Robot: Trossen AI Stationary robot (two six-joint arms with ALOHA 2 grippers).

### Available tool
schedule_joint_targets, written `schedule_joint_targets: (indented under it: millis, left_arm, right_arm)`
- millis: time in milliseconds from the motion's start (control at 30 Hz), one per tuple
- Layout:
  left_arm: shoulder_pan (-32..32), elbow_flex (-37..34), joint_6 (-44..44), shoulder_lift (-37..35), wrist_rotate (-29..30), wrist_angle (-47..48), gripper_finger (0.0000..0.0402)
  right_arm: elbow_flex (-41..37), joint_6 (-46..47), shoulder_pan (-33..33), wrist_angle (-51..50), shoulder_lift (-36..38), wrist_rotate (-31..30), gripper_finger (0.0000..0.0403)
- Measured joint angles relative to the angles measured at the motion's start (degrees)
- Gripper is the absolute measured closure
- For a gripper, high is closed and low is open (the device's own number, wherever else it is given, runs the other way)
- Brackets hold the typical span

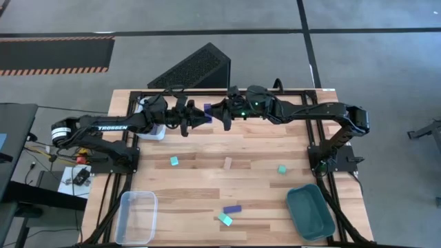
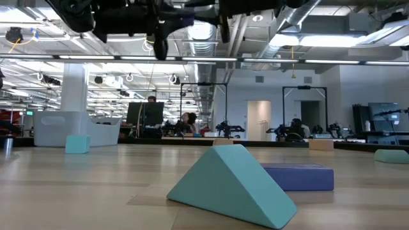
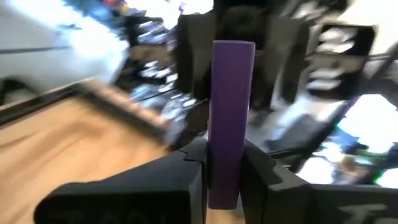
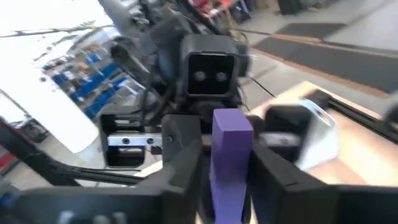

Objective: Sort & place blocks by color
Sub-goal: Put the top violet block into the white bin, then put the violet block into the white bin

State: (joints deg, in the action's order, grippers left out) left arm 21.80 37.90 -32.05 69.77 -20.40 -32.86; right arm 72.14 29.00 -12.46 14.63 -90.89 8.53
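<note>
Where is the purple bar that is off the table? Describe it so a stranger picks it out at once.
Look at the back edge of the wooden table, midway, where the arms meet. There the left end effector clamps a purple bar as the right end effector lets go of it. The other purple bar lies flat near the front; this one is in the air.

Both tools meet mid-table at far edge, a bar [image 1: 207, 109] btwn them, gripped by the left, the right letting go; other blocks [image 1: 231, 209] scattered nearer.
</note>
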Motion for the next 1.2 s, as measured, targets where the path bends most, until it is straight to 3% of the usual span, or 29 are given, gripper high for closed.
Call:
schedule_joint_targets:
  millis: [100, 233, 333, 400, 500, 633, 1000, 1200]
  left_arm:
    - [0.08, -0.05, 2.44, -5.11, 9.57, 19.47, 0.0373]
    - [0.62, -0.2, 2.91, -13.65, 28.15, 45.73, 0.0374]
    - [2.04, -0.16, -3.06, -19.11, 43.05, 61.77, 0.0367]
    - [3.49, -0.16, -10.75, -21.29, 48.68, 70.36, 0.0366]
    - [6.06, -1.05, -15.85, -22.28, 48.6, 77.95, 0.037]
    - [8.4, -4.32, -19.86, -21.16, 44.49, 78.51, 0.0366]
    - [14.7, -7.44, -19.63, -15.24, 40.98, 78.2, 0.0274]
    - [14.88, -6.95, -13.2, -16.61, 37.64, 75.79, 0.0252]
  right_arm:
    - [-0.02, 3.73, -2.04, -5.98, 1.56, -0.79, 0.0225]
    - [0.21, 3.42, -3.97, -15.34, 4.77, -1.4, 0.02]
    - [-0.11, 1.75, -4.55, -19.37, 5.29, -3.14, 0.02]
    - [-0.05, 1.15, -4.56, -18.68, 5.62, -3.64, 0.0205]
    - [0.02, 2.07, -4.54, -17.69, 5.51, -3.66, 0.0216]
    - [0.02, 2.54, -3.89, -16.76, 5.35, -3.9, 0.023]
    - [0.0, 3.85, -0.18, -19.12, 5.49, -4.6, 0.0248]
    - [-0.02, -0.4, 0.47, -41.96, 6.86, -7.4, 0.0241]
